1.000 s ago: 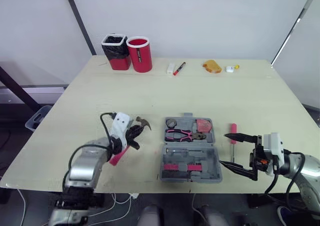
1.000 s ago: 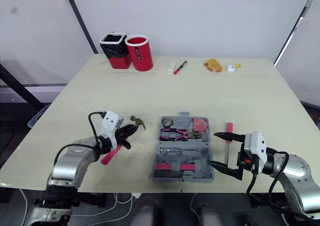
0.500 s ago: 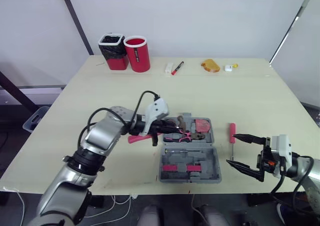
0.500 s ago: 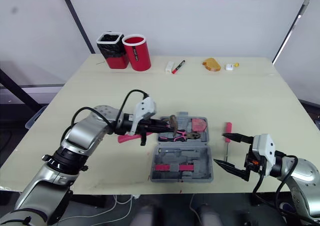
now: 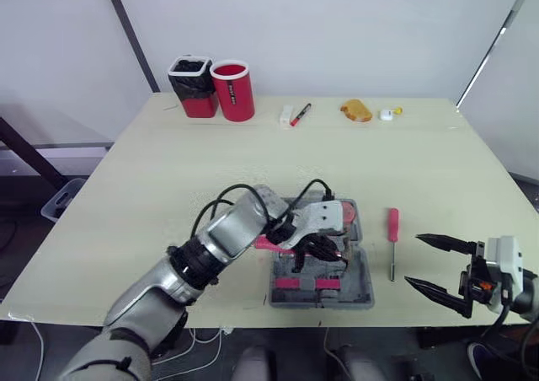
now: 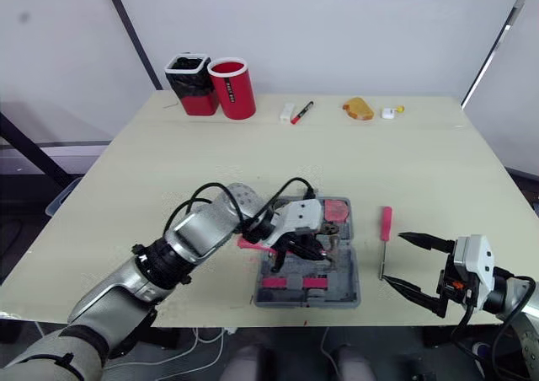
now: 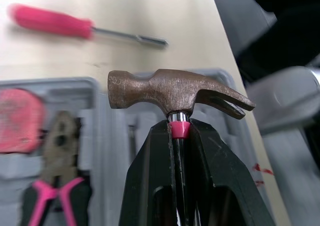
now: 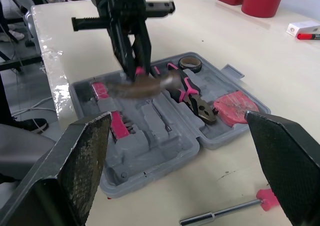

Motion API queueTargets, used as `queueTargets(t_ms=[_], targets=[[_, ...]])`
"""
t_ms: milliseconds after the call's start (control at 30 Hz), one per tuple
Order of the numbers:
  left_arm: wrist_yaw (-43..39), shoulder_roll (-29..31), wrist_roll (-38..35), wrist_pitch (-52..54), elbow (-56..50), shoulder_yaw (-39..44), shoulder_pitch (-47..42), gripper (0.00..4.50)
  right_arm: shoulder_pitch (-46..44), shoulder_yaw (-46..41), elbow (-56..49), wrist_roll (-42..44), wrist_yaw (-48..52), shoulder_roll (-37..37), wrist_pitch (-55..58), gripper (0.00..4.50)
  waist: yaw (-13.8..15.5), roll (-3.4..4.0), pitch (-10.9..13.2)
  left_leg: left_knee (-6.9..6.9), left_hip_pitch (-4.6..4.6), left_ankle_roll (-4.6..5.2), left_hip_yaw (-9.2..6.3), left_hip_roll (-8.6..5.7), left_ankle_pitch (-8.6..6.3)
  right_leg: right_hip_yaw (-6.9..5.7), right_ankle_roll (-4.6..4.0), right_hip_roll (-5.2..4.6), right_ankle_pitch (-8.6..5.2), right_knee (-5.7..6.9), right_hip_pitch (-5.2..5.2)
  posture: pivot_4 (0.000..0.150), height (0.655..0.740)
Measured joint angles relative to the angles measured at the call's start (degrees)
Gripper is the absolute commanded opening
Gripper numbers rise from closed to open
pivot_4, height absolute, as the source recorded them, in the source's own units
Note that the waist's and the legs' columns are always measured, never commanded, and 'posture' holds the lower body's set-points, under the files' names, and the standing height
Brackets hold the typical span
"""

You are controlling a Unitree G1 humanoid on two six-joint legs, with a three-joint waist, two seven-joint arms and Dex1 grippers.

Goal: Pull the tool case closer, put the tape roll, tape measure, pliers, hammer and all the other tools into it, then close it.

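- Our left gripper [image 7: 179, 130] is clamped on the hammer [image 7: 170, 91], its 2 black fingers pinching the neck just under the brown head.
- 1 second ago that gripper held the hammer over bare table [image 5: 168, 162], left of the tool case [image 5: 364, 281]. Now the arm has swung across, and the hammer hangs over the open case, its head above the grey moulded tray.
- The case lies open near the front edge of the table. The pliers [image 7: 57, 153], the tape roll [image 8: 189, 62] and a pink tape measure [image 5: 341, 211] already sit in its far half.
- Our right gripper [image 5: 413, 259] has drawn back toward the front right edge. Its fingers are spread wide and hold nothing.
- A pink-handled screwdriver [image 5: 392, 228] lies on the table just right of the case, not yet packed.
- We judge the hammer is about to be set in its slot. The screwdriver and closing the lid remain.
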Motion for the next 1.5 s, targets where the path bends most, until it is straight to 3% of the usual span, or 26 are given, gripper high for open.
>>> queueTargets(t_ms=[267, 1067, 1100, 1167, 1333, 1500], targets=[[4.20, -8.68, 5.28, 4.85, 9.51, -5.82, -2.41, 0.03, 0.26, 0.07, 0.00, -0.45, -0.16, 0.23, -0.08, 4.50, -0.18, 0.03, 0.02, 0.00, -0.02, 0.01, -0.17, -0.07, 0.00, 0.55, -0.01, 0.44, -0.01, 0.01, 0.01, 0.150, 0.7400], [3.99, -13.44, 9.83, 1.91, 18.82, -6.87, -3.64, 0.03, 2.87, -0.04, 0.14, -1.86, -1.21, 0.14, -1.41, 4.50, 0.09, 0.08, -0.01, 0.01, -0.04, 0.01, -0.14, -0.09, 0.00, 0.81, 0.00, 0.52, -0.02, -0.01, 0.04, 0.150, 0.7400], [3.99, -13.77, 9.90, 1.73, 19.20, -6.77, -3.64, 0.77, 3.09, -0.05, 0.14, -1.86, -1.21, 0.12, -1.50, 4.50, 0.13, 0.09, -0.01, 0.01, -0.05, 0.01, -0.16, -0.12, 0.00, 0.83, 0.00, 0.52, -0.02, -0.01, 0.05, 0.150, 0.7400], [3.41, -14.04, 9.70, 1.69, 19.41, -6.71, -3.51, 1.31, 3.25, -0.05, 0.14, -1.87, -1.20, 0.10, -1.73, 4.50, 0.13, 0.09, -0.01, 0.01, -0.05, 0.01, -0.16, -0.15, 0.00, 0.87, 0.00, 0.52, -0.02, -0.01, 0.05, 0.150, 0.7400], [3.26, -14.42, 10.01, 1.21, 19.42, -6.58, -3.56, 3.48, 3.26, -0.06, 0.14, -1.88, -1.19, -0.13, -1.96, 4.50, 0.00, 0.09, -0.02, 0.02, -0.04, 0.02, -0.20, -0.23, 0.01, 0.94, -0.02, 0.53, -0.04, 0.02, 0.07, 0.150, 0.7400], [3.43, -13.95, 10.34, 1.52, 19.36, -6.34, -3.52, 3.48, 3.12, -0.06, 0.16, -1.88, -1.22, -0.17, -1.96, 4.50, -0.13, 0.11, -0.02, 0.00, -0.05, 0.02, -0.24, -0.23, 0.01, 0.94, 0.02, 0.54, -0.03, 0.02, 0.07, 0.150, 0.7400]])
